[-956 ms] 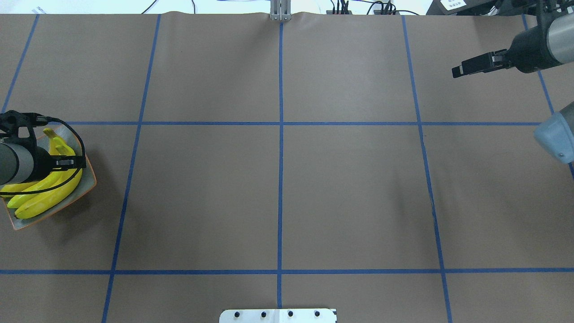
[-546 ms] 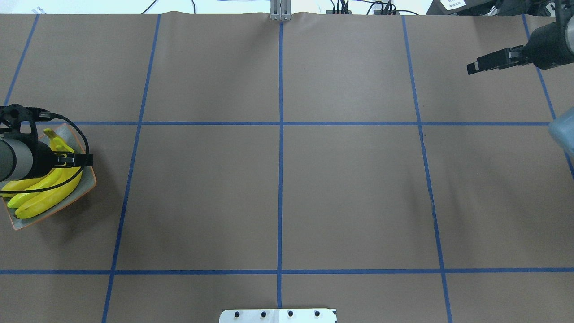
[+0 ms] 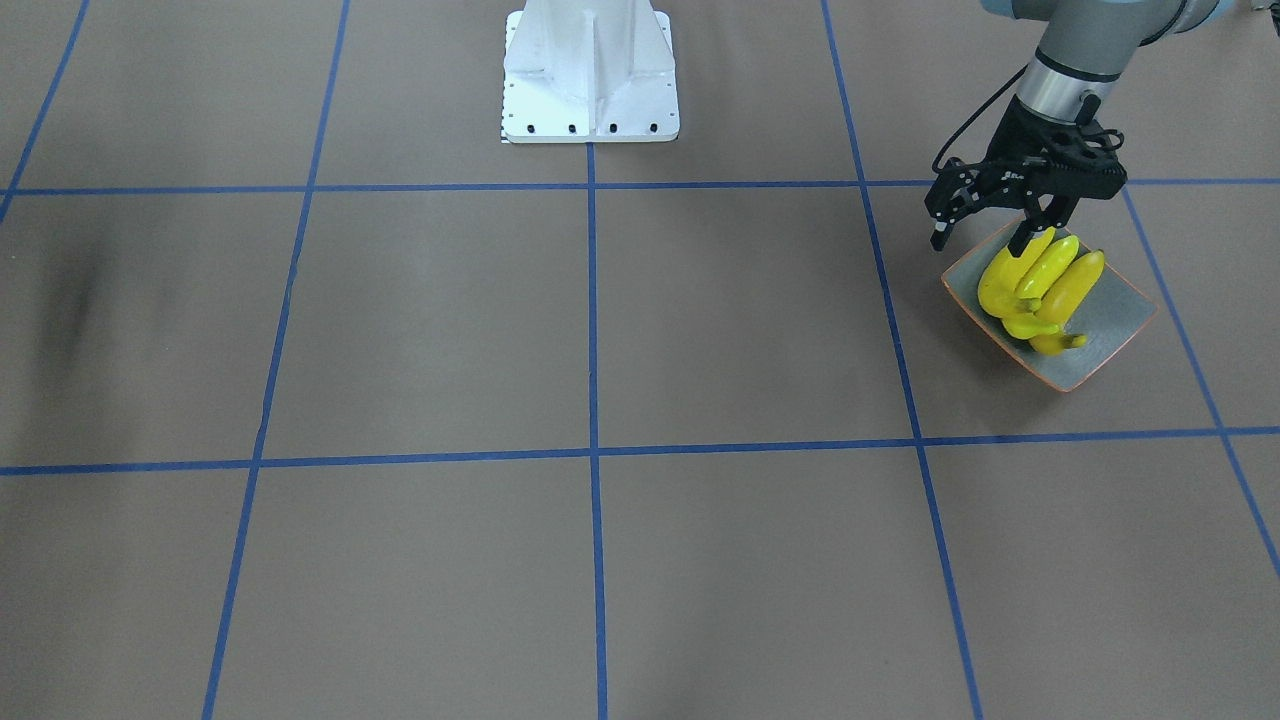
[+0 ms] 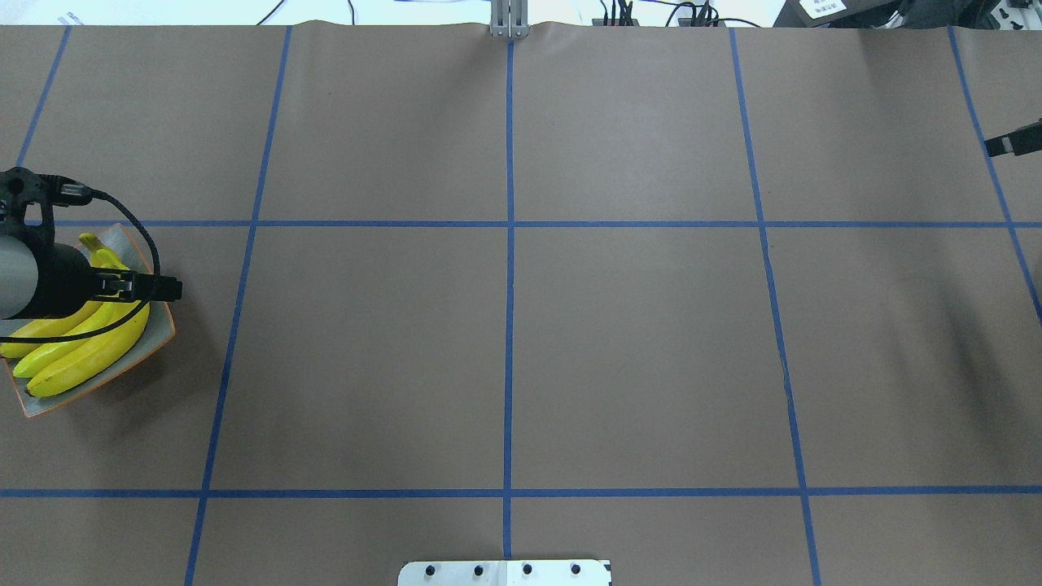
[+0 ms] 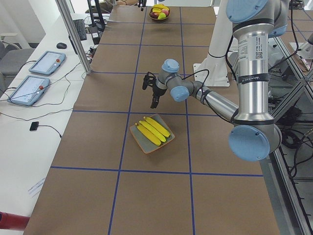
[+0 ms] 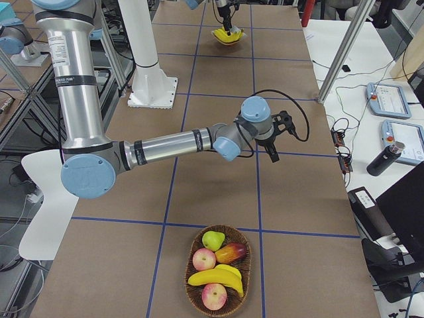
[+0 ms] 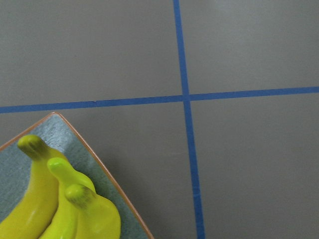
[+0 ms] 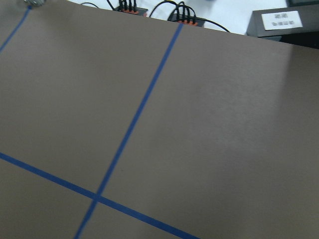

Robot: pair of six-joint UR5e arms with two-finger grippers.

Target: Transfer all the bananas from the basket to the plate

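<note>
Three glossy yellow plastic bananas (image 4: 85,350) lie side by side on the squarish grey-green glazed plate (image 3: 1110,330) at the overhead view's 9 o'clock edge. The left gripper (image 3: 978,245) hangs over them, jaws wide and empty. In the last second it has risen, so that delivery looks done. The right gripper (image 4: 1009,145) has slid out to the 2 o'clock edge; its jaws are wide open. Two yellow bananas (image 6: 215,277) still sit in the round wicker basket (image 6: 192,295) — likely its next errand.

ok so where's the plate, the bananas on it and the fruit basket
plate (image 3: 1108,328), front-facing view, bare grey glaze beside the fruit
bananas (image 3: 1035,278), front-facing view, middle of the bunch
basket (image 6: 249,266), right side view, wicker rim
</note>
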